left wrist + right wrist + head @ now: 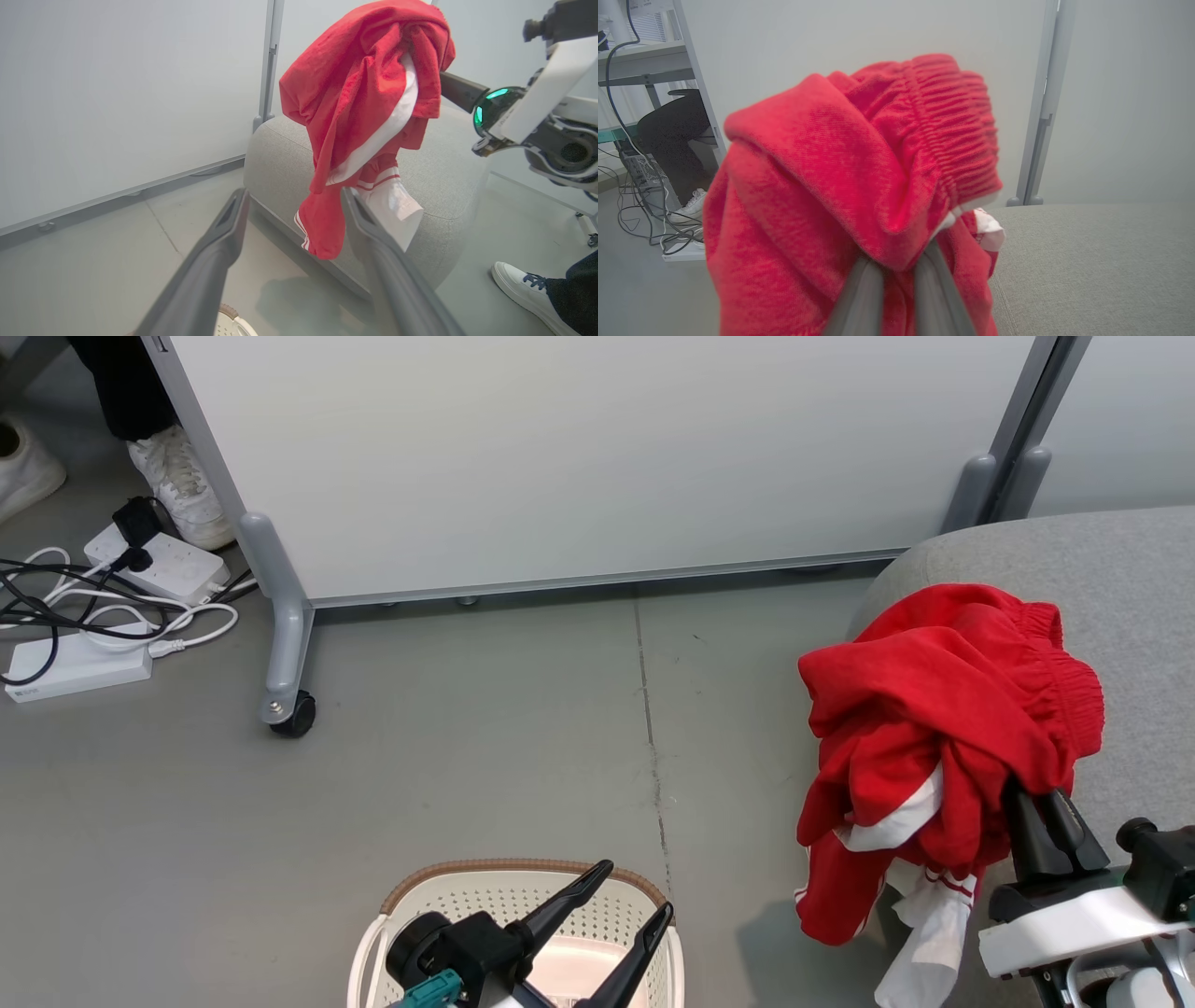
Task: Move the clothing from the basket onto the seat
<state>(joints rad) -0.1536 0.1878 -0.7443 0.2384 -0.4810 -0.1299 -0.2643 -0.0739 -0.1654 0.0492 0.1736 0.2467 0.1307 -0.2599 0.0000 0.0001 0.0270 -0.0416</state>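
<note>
A: What sits closest to the robot?

B: The left gripper [635, 887], low in the head view. Its two dark fingers stand spread wide with nothing between them, above the cream basket [523, 868] with the brown rim, which stands on the grey floor [467, 756].

A: And the other arm?

B: The right gripper [1038, 801] is at the lower right, fingers pointing up and clamped on the clothing [934, 709]. In the right wrist view the two fingers run close together, and the red fabric is nipped between them and folds back over them.

A: So where exactly is the clothing?

B: It is bunched at that gripper's fingertips, gathered waistband on top, with a white stripe and a striped cuff hanging below. It hangs at the rounded front corner of the grey seat [1120, 579], its lower end dangling in front of the cushion's side, clear of the floor. Whether it touches the cushion I cannot tell. It is well apart from the basket.

A: And farther back?

B: The pale partition panel [560, 457] stands on a castor [294, 717] behind the seat. Left of it lie white power strips [79, 663] with tangled cables, and a person's white shoe [182, 490].
</note>
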